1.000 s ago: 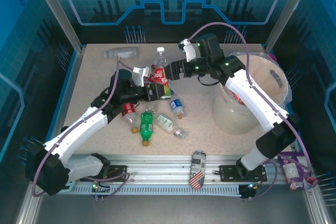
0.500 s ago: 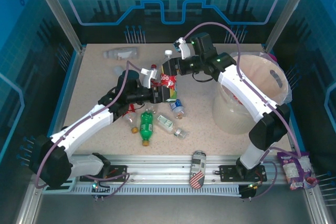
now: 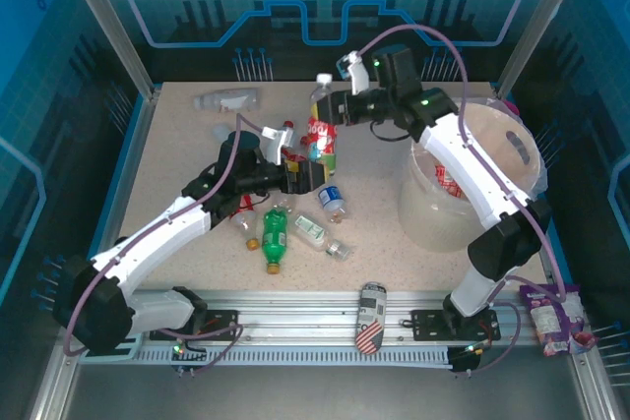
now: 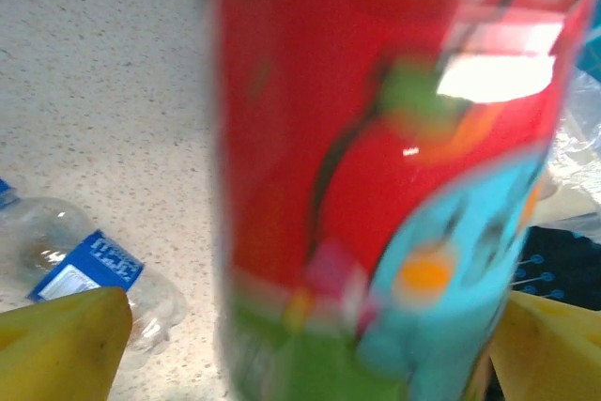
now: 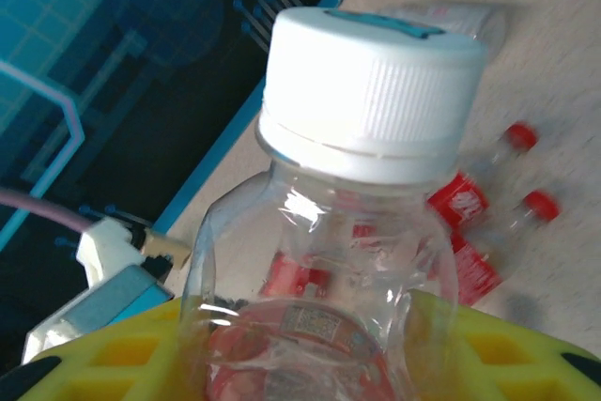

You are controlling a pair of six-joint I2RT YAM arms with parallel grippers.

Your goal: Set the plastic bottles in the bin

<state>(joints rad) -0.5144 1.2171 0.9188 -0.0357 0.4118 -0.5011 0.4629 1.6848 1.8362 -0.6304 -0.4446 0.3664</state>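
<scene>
Right gripper (image 3: 337,110) pinches the white-capped bottle (image 3: 320,130) by its neck, upright, left of the bin (image 3: 433,215). Left gripper (image 3: 305,174) is spread around the bottle's lower part, fingers (image 4: 58,343) on either side. Loose bottles (image 3: 281,228) lie nearer.

The red-labelled bottle (image 4: 376,185) is blurred, cut off top and bottom; the left fingers (image 4: 56,345) are cropped below.

Clear bottle (image 5: 319,260) with white cap (image 5: 371,91), upright, gripped high between the yellow fingers (image 5: 122,349) of the right gripper (image 5: 315,354). Red-capped bottles (image 5: 479,204) lie on the speckled table (image 5: 563,72) beyond, right. Pale bottle (image 5: 451,18) lies farther off.
</scene>
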